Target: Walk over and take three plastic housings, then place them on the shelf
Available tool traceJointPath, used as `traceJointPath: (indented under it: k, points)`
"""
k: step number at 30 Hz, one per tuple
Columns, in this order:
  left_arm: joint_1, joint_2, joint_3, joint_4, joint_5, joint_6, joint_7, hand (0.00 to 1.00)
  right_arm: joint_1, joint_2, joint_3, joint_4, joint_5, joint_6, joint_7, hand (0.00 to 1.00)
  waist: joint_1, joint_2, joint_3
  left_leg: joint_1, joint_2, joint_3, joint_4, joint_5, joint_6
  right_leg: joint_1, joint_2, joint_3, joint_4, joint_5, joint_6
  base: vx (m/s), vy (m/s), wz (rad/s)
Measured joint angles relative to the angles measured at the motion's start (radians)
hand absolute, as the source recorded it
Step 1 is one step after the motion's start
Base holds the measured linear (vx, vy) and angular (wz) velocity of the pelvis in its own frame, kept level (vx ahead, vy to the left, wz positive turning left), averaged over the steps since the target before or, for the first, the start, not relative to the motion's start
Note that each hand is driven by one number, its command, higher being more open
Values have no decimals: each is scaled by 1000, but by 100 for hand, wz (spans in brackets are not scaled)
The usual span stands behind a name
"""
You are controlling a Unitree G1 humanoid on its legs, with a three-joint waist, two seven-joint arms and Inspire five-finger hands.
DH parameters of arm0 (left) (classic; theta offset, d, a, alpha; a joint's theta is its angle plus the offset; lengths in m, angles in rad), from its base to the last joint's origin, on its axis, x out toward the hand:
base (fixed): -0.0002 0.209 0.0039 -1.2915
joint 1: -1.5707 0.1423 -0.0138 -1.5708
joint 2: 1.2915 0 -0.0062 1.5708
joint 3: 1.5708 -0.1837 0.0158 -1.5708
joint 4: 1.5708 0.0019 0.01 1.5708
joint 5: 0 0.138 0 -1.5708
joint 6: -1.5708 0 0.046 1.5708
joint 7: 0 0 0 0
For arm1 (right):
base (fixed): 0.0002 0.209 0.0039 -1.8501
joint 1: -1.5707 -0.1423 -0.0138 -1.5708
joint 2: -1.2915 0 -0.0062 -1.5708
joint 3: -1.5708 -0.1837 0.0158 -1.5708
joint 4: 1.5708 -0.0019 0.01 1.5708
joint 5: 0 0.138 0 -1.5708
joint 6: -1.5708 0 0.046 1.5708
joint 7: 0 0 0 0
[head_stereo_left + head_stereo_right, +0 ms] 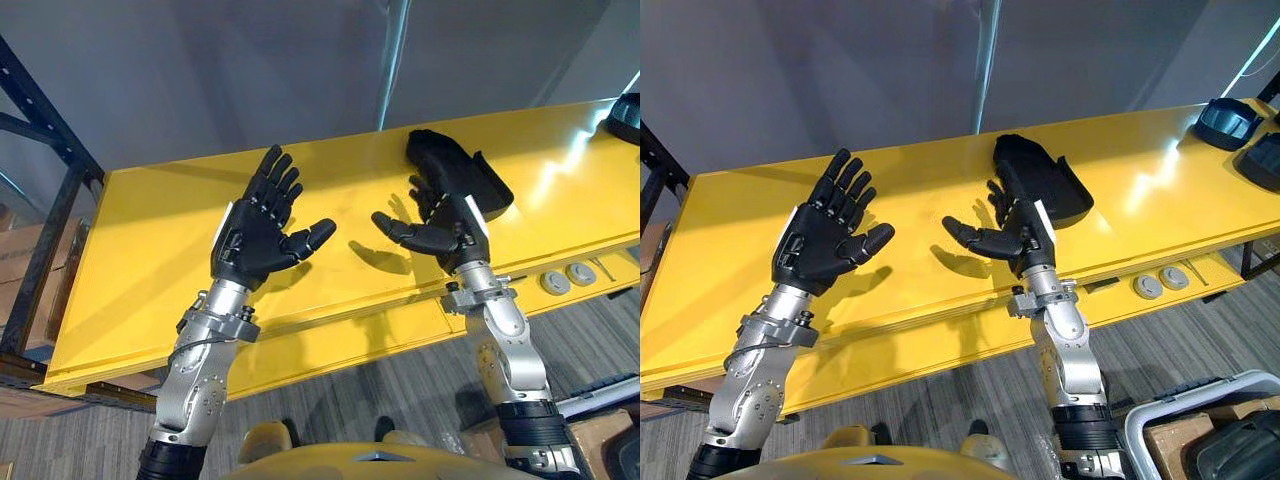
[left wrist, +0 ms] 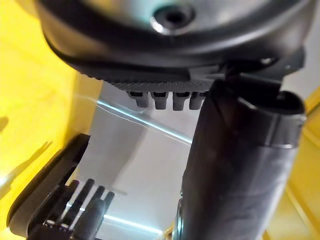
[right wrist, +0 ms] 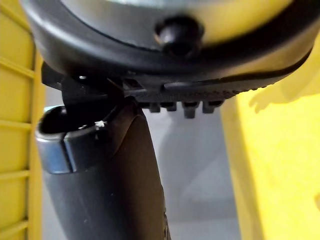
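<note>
Both hands, the left hand (image 1: 255, 240) and the right hand (image 1: 445, 225), are raised over the yellow shelf (image 1: 150, 250). Their fingers are straight and spread, the thumbs point toward each other, and they hold nothing. The left hand is above bare shelf. The right hand is just in front of a black plastic housing (image 1: 1040, 180) lying on the shelf; I cannot tell if its fingertips touch it. Two more dark housings (image 1: 1228, 122) lie at the shelf's right end — well apart from the hands.

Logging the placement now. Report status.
Left robot hand open, empty, above yellow shelf. Right robot hand open, empty. Black housing on shelf just beyond it; another housing far right. Nothing in the way.
</note>
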Motion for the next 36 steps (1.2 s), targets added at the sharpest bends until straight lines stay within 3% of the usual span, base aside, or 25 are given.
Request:
traceJointPath:
  k: [7, 13, 17, 23, 25, 27, 29, 30, 32, 34, 35, 36]
  points:
    - [42, -29, 49, -11, -14, 0, -1, 100, -2, 3, -213, -30, -64, -41, -191, 100, -5, -2, -2, 1, 2, 9, 0, -15, -7, -3, -1, 3, -10, -4, -7, -9, -2, -3]
    - [70, -30, 45, -17, -62, 1, -30, 100, 9, 3, -291, -79, -51, -41, -220, 100, -25, 2, -6, -1, 16, 39, 7, -21, -6, -19, 7, 35, -16, -2, -4, 7, -9, -14]
    - [69, -31, -21, -27, -82, 1, -83, 100, 113, 22, -293, -147, -43, -77, -219, 100, -32, 6, -13, 10, 43, 82, 35, -49, -12, -28, 25, 86, -17, 5, 5, 43, -3, -36]
    - [52, -37, -143, -33, -38, -5, -106, 100, 350, 181, -287, -193, -2, -118, -257, 100, -112, 15, -21, 62, 69, 215, 32, -90, -21, -61, 38, 213, -17, 12, 13, 23, 25, -66]
    - [25, -37, -179, -22, 1, -10, -75, 100, 476, 237, -267, -191, -5, -142, -292, 100, -149, 31, -31, 72, 76, 300, 28, -104, -23, -111, 44, 295, -16, 23, 19, -21, 69, -97]
    - [16, -37, -181, -14, 14, -16, -40, 100, 509, 247, -260, -184, -15, -145, -301, 100, -170, 37, -32, 70, 72, 323, 44, -108, -24, -144, 52, 353, -17, 36, 20, -8, 56, -109]
    - [21, -39, -176, 4, 13, -32, 10, 100, 519, 248, -248, -163, -13, -156, -298, 100, -165, 39, -28, 56, 61, 187, 93, -113, -10, -162, 76, 443, -16, 46, 10, 18, -1, -147]
    - [30, -38, -169, 14, 14, -32, 47, 100, 520, 246, -229, -149, 4, -180, -282, 100, -165, 45, -26, 53, 42, 60, 112, -125, 8, -167, 96, 496, -13, 46, -4, 27, -40, -116]
    - [59, -42, -158, 14, 13, -34, 113, 100, 518, 225, -171, -144, 92, -203, -228, 100, -145, 45, -23, 54, 7, -109, 124, -141, 27, -188, 114, 554, -9, 34, -23, -26, 28, -148]
    - [73, -59, -152, 14, 11, -40, 133, 100, 509, 181, -102, -136, 114, -205, -202, 100, -121, 79, -17, 64, -6, -189, 98, -178, 68, -214, 128, 554, -13, 16, -47, -56, 122, -124]
    - [67, -77, -152, 12, 9, -47, 123, 100, 503, 163, -70, -112, 106, -205, -200, 100, -104, 112, -12, 72, 10, -211, 58, -220, 48, -268, 147, 524, 58, 16, -47, -86, 132, -44]
    - [56, -70, -154, 15, 9, -55, 105, 100, 510, 180, -38, -78, 101, -200, -202, 100, -101, 74, 25, 83, -22, -214, 72, -221, -8, -302, 126, 512, 158, 26, 4, -106, 112, -16]
